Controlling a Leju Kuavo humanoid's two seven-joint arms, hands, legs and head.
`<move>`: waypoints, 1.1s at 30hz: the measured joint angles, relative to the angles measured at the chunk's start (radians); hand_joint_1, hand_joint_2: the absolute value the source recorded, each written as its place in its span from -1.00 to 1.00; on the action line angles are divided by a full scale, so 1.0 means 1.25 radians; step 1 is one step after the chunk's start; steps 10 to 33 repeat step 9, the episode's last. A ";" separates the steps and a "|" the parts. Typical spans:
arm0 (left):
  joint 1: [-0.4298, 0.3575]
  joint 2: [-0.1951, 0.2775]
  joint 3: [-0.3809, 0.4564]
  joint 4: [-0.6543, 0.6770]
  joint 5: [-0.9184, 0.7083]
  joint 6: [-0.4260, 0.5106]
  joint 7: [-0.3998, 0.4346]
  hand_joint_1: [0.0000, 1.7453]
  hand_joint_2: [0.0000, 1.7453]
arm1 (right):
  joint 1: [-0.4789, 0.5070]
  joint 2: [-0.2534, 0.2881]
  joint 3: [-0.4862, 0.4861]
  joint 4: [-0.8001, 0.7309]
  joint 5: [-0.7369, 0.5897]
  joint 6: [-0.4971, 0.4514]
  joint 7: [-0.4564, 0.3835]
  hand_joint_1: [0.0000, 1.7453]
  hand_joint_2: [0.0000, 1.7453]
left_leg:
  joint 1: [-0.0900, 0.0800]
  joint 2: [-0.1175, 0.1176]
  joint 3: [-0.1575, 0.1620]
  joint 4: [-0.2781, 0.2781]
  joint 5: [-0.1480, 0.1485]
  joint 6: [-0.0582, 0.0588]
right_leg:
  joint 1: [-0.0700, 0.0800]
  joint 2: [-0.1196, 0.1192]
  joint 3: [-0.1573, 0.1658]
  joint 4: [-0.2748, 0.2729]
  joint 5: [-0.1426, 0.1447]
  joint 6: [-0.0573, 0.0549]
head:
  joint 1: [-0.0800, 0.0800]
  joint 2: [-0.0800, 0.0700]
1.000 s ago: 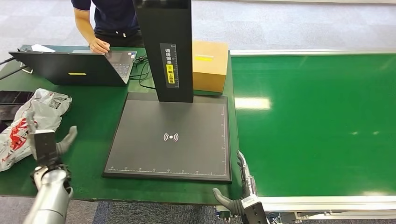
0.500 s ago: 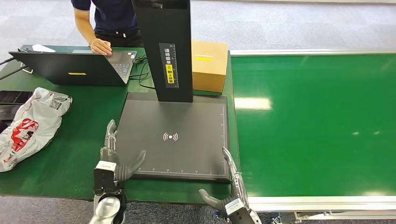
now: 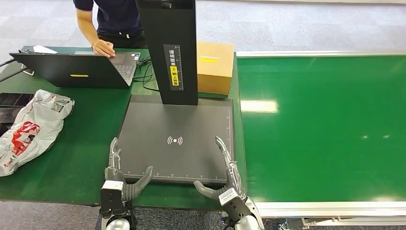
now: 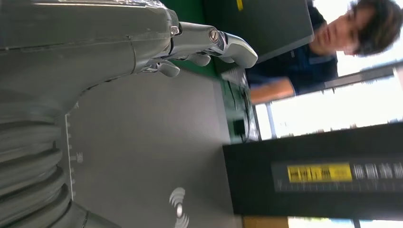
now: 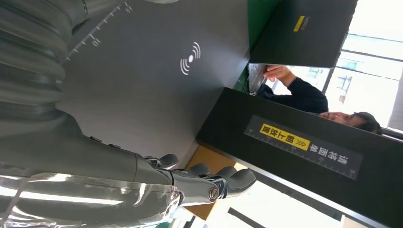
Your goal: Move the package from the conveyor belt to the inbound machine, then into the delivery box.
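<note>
The package (image 3: 29,130), a crumpled white and red plastic bag, lies on the green table at the far left, apart from both hands. The inbound machine's black platform (image 3: 177,129) with a wireless mark sits in the middle, its black column (image 3: 171,52) rising at the back. My left hand (image 3: 119,173) is at the platform's near left corner, fingers spread and holding nothing. My right hand (image 3: 221,176) is at the near right corner, also spread and holding nothing. The left wrist view shows my left hand (image 4: 95,52) over the platform (image 4: 142,142); the right wrist view shows my right hand (image 5: 123,175) over the platform (image 5: 142,90).
The green conveyor belt (image 3: 325,124) runs along the right. A cardboard box (image 3: 215,67) stands behind the column. A person (image 3: 112,19) works at a black laptop (image 3: 76,69) at the back left. A dark flat device (image 3: 12,103) lies at the left edge.
My left hand swung from beside the package over to the platform's near left corner. My right hand rose and shifted left onto the near right corner. The package stayed put.
</note>
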 joint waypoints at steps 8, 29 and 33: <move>0.015 0.002 -0.052 -0.038 0.042 0.020 0.000 -1.00 1.00 | -0.012 0.002 -0.005 0.007 0.022 -0.022 -0.004 -1.00 1.00 | 0.000 0.000 0.000 0.000 0.000 0.000 | 0.000 0.000 0.000 0.000 0.000 0.000 | 0.000 0.000; 0.015 0.001 -0.055 -0.039 0.040 0.021 0.000 -1.00 1.00 | -0.010 0.002 -0.006 0.005 0.026 -0.025 -0.004 -1.00 1.00 | 0.000 0.000 0.000 0.000 0.000 0.000 | 0.000 0.000 0.000 0.000 0.000 0.000 | 0.000 0.000; 0.015 0.001 -0.055 -0.039 0.040 0.021 0.000 -1.00 1.00 | -0.010 0.002 -0.006 0.005 0.026 -0.025 -0.004 -1.00 1.00 | 0.000 0.000 0.000 0.000 0.000 0.000 | 0.000 0.000 0.000 0.000 0.000 0.000 | 0.000 0.000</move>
